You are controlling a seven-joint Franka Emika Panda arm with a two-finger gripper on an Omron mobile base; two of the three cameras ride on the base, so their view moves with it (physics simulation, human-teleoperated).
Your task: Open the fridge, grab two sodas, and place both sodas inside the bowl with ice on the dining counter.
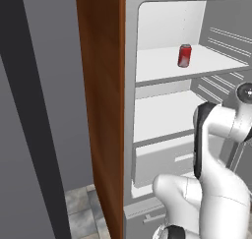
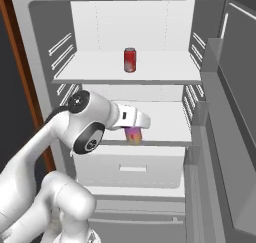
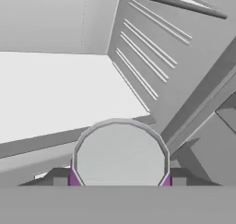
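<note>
While the tall grey fridge (image 2: 210, 62) stands open, the gripper (image 2: 134, 129) is part-closed around the purple-pink can (image 2: 133, 135) at the front edge of its middle white shelf (image 2: 170, 122); the red can (image 2: 130, 60) stands mid upper shelf (image 2: 90, 67).

A tall brown wooden panel (image 1: 106, 110) stands upright just left of the appliance. Left of it, a plain grey wall (image 1: 54, 85) with a dark vertical band (image 1: 24, 100). Grey mottled floor tiles (image 1: 81, 211) at its foot. Lighting even.
</note>
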